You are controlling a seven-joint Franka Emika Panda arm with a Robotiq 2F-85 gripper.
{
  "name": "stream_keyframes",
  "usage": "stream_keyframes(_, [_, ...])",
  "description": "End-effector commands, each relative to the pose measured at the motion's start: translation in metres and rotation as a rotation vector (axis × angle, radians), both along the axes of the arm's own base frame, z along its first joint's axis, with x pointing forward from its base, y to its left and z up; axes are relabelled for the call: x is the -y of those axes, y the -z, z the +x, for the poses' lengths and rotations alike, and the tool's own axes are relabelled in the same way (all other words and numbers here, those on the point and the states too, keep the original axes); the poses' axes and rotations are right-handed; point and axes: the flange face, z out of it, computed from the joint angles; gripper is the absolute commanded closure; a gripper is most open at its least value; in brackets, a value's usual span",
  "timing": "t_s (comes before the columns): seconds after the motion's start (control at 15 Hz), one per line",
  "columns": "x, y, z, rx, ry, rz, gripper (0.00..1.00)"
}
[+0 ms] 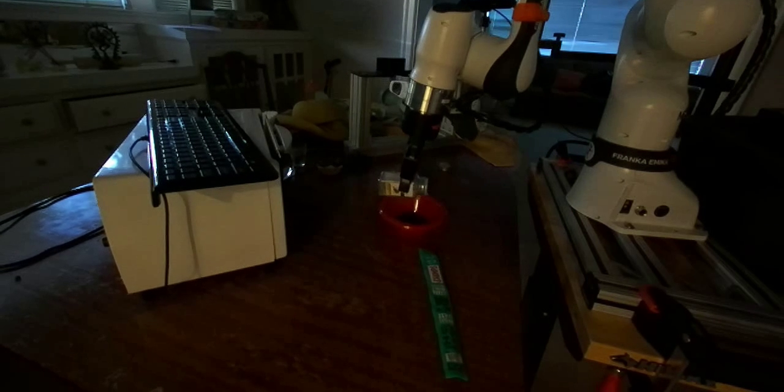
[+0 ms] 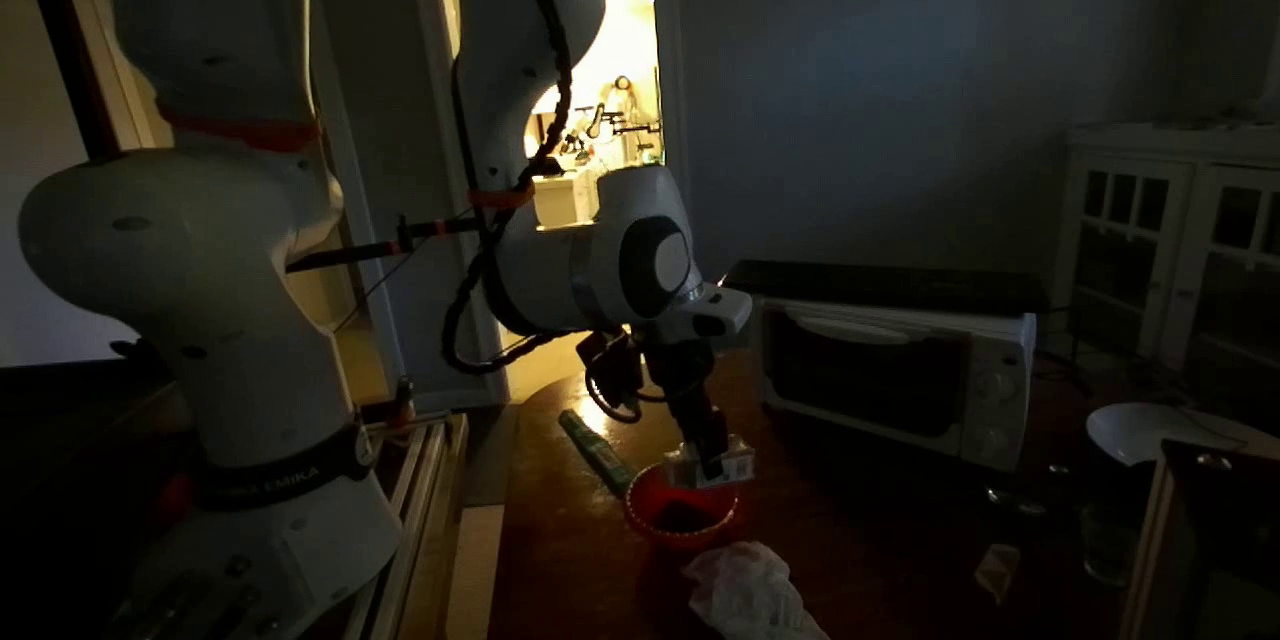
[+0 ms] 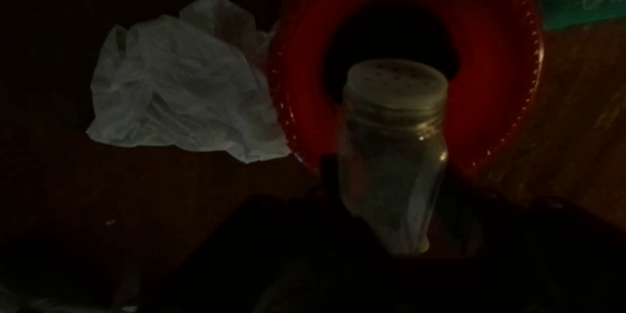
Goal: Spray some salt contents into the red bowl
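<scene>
The red bowl stands on the dark wooden table. It also shows in an exterior view and in the wrist view; its inside bottom looks dark. My gripper is shut on a clear glass salt shaker, with one finger on each side of it in the wrist view. The shaker is held just above the bowl and looks roughly level in both exterior views. Its pale perforated lid overlaps the bowl's inside in the wrist view. The fingers are very dark there, and the shaker's contents are hard to make out.
A green strip-shaped packet lies beside the bowl. A crumpled white bag or paper lies close to the bowl's other side. A white toaster oven with a black keyboard on top stands on the table. A white plate is farther off.
</scene>
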Motion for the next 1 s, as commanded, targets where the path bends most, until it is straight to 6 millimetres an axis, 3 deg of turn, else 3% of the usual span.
stream_keyframes(0.0, [0.001,-0.001,-0.003,-0.037,0.030,0.029,0.76])
stream_keyframes(0.53, [-0.007,-0.013,0.034,-0.125,0.096,0.151,0.76])
stream_keyframes(0.67, [0.005,-0.021,0.051,-0.179,0.146,0.212,0.76])
stream_keyframes(0.93, [0.051,-0.051,0.075,-0.299,0.248,0.282,0.76])
